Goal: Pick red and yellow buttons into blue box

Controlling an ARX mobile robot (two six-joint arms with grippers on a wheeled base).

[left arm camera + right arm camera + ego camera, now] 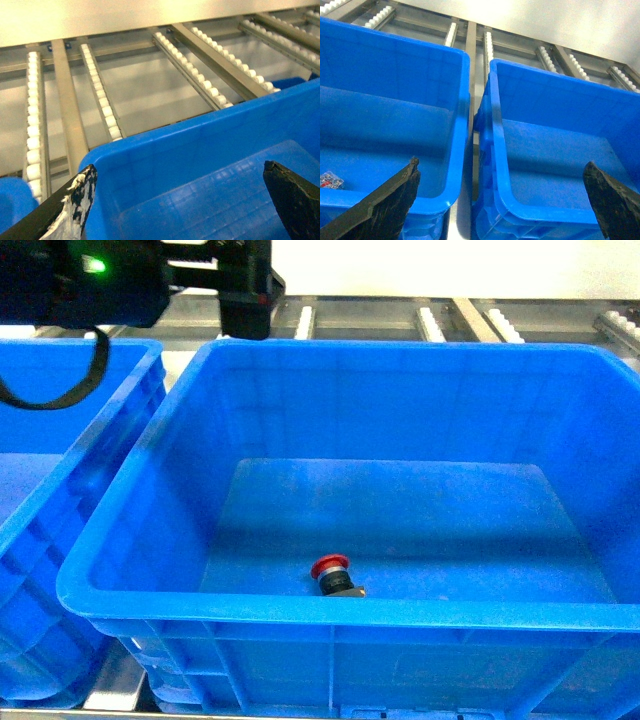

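Left gripper (180, 200): black jaws spread wide w/ nothing between them, one tip chipped whitish, hanging over the far rim of the big deep bright-blue plastic crate (210, 150); beyond it, a metal conveyor frame w/ rows of white rollers (102, 100). Right gripper (500, 200): jaws likewise released, empty, straddling the narrow gap between two blue crates standing side by side, rims nearly touching. In the head view the left arm's black housing (90, 280) w/ red LED and a looped black cable sits top left, above the neighbouring blue crate (60, 440). Red-capped mushroom push button on a black body (332, 575) lies inside the big crate on the floor, near the front wall, tilted, slightly left of centre; only the head view shows it. Yellow button not seen in any view. Right wrist view alone shows a small clear-and-red item (330, 180) on the floor of the left-hand crate, too small to identify.
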